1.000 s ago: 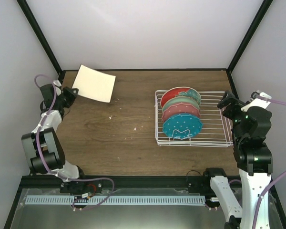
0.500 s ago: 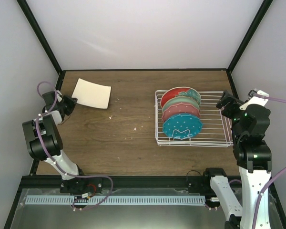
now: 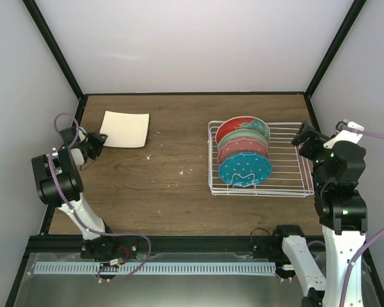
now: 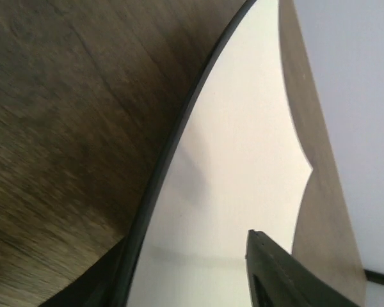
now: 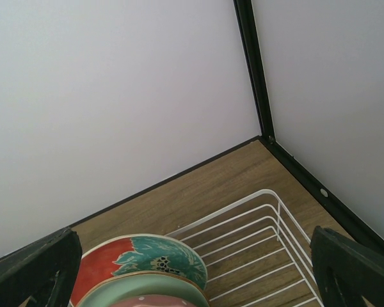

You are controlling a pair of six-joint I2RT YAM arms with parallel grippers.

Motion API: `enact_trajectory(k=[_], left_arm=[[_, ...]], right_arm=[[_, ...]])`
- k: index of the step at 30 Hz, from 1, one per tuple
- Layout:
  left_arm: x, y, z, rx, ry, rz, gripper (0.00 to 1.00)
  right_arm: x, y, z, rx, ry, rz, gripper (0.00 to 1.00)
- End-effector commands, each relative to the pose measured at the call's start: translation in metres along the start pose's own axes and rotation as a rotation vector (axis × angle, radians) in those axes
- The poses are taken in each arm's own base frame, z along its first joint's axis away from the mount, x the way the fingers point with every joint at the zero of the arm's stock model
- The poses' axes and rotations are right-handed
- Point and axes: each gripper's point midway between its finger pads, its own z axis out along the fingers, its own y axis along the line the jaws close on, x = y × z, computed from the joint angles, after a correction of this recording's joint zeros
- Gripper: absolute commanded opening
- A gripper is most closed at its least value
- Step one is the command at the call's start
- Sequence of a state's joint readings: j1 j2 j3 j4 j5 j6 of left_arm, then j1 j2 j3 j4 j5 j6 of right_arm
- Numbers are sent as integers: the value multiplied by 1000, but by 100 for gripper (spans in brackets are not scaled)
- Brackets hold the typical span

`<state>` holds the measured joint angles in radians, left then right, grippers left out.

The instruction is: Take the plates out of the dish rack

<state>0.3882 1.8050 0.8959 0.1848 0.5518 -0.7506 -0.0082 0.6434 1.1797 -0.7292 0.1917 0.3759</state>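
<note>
so: plain beige square plate (image 3: 125, 130), flat

The wood-grain table (image 3: 179, 192) carries a beige square plate (image 3: 125, 130) lying flat at upper left, a white wire dish rack (image 3: 287, 167) at right, and pale specks (image 3: 181, 172) near centre.

Beige plate (image 3: 125, 129), blue polka-dot plate (image 3: 244, 169), white rack (image 3: 287, 167)

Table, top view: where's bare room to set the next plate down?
Free: the tabletop between the beige plate and the dish rack, and the strip from the rack to the near edge. Crowded: rack's left end, packed with upright plates; far-left corner, plate plus left hand.
</note>
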Motion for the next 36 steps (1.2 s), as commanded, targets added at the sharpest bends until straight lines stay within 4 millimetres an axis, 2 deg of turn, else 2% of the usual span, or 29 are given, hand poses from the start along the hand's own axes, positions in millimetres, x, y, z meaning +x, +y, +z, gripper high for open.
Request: enact_trajectory(k=[1, 7, 12, 13, 17, 21, 25, 28, 30, 32, 34, 36], left_arm=[[-2, 3, 5, 13, 12, 12, 48], [14, 26, 11, -42, 71, -24, 70], [25, 39, 11, -79, 114, -55, 98], [26, 41, 10, -86, 119, -38, 100], [31, 57, 6, -148, 141, -54, 100], [33, 83, -9, -253, 145, -87, 100], [46, 107, -24, -333, 183, -113, 100], [54, 116, -32, -361, 207, -112, 100], [51, 114, -40, -369, 209, -92, 100], [41, 102, -50, -365, 189, -30, 100], [33, 74, -61, -302, 162, 31, 100], [26, 30, -72, -200, 119, 123, 100]], right_arm=[[-14, 5, -9, -14, -35, 6, 100], [-13, 6, -5, -16, -28, 18, 100], [-11, 5, -3, -13, -23, 23, 100], [-10, 5, -2, -12, -20, 24, 100], [-7, 5, 0, -12, -13, 29, 100], [-5, 3, 0, -8, -10, 28, 100], [-2, 3, 1, -5, -5, 26, 100], [0, 2, 2, -5, -1, 29, 100], [1, 2, 2, -6, 1, 32, 100], [3, 2, 3, -6, 3, 32, 100], [3, 1, 2, -4, 4, 31, 100], [6, 0, 3, -1, 6, 29, 100]])
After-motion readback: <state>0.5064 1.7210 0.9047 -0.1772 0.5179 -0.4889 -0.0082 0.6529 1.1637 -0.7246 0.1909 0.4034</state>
